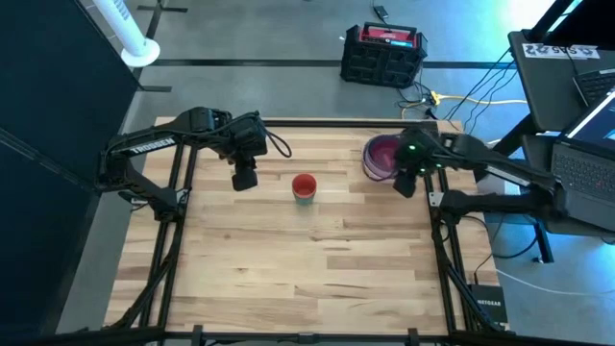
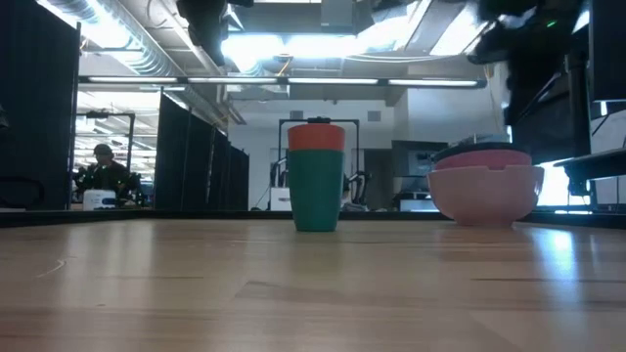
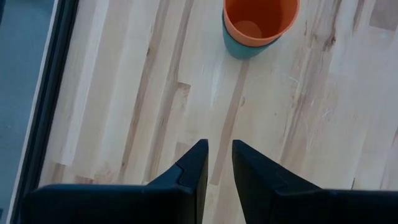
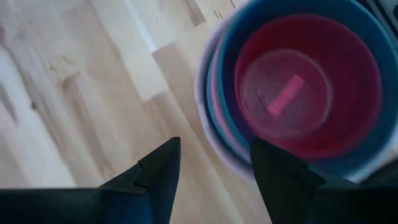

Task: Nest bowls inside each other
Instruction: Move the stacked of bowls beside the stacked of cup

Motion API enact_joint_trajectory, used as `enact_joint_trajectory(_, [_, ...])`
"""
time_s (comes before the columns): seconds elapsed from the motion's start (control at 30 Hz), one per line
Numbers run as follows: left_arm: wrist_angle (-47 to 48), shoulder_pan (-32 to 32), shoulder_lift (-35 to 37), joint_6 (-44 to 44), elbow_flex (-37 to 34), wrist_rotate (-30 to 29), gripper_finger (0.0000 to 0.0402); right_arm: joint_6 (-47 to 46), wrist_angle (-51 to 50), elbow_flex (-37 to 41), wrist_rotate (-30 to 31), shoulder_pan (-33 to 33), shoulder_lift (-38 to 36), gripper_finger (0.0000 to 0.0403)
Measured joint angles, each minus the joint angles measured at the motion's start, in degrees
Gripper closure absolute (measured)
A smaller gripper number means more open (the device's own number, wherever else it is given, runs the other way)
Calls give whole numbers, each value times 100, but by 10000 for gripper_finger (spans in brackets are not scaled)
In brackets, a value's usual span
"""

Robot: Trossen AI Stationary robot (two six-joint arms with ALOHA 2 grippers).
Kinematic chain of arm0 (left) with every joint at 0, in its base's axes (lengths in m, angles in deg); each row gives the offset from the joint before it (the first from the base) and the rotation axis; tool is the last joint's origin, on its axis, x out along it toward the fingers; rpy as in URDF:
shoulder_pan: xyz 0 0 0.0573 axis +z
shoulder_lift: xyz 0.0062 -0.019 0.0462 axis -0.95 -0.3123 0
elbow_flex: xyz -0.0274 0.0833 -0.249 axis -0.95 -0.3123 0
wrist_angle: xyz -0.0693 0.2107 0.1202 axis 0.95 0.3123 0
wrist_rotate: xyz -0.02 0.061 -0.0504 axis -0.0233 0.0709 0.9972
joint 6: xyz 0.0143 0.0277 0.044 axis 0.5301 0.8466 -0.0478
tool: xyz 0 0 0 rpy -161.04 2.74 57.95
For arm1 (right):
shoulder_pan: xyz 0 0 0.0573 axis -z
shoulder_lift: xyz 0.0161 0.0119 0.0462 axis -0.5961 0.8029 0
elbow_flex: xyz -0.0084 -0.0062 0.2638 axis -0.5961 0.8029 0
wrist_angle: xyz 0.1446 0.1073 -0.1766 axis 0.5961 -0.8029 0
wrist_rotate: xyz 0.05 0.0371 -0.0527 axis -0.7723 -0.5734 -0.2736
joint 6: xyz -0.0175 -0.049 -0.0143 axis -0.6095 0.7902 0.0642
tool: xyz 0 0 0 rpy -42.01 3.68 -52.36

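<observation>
Hovering left gripper [image 3: 217, 162]: your fingers narrowly parted, empty, near orange-in-teal cups [image 1: 304, 186].
Right gripper [image 4: 214, 168]: partly open over the nested stack [image 1: 381, 157] at the table [image 1: 288, 269] rear.

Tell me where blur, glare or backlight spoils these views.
Low view: bright ceiling lights behind leave the orange plastic cup nested in the teal plastic cup and the stacked round plastic bowls backlit and dim. Right wrist view: the stack and the right tool look smeared. High view: blue glare at the far right corner. Left wrist view: sharp and even past the left tool.
</observation>
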Motion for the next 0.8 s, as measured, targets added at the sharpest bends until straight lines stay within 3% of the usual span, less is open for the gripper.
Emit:
enact_joint_trajectory(0.33, [-14, 0, 0, -36, 0, 0, 345, 220, -311, 99, -232, -798, -1192, 221])
enact_joint_trajectory(0.53, [-40, 0, 0, -103, 0, 2, 345, 131, -195, 282, -57, -1470, -769, 221])
enact_joint_trajectory(0.8, [-46, -9, 0, -135, 0, 1, 345, 20, -125, 427, 655, -1493, -16, 221])
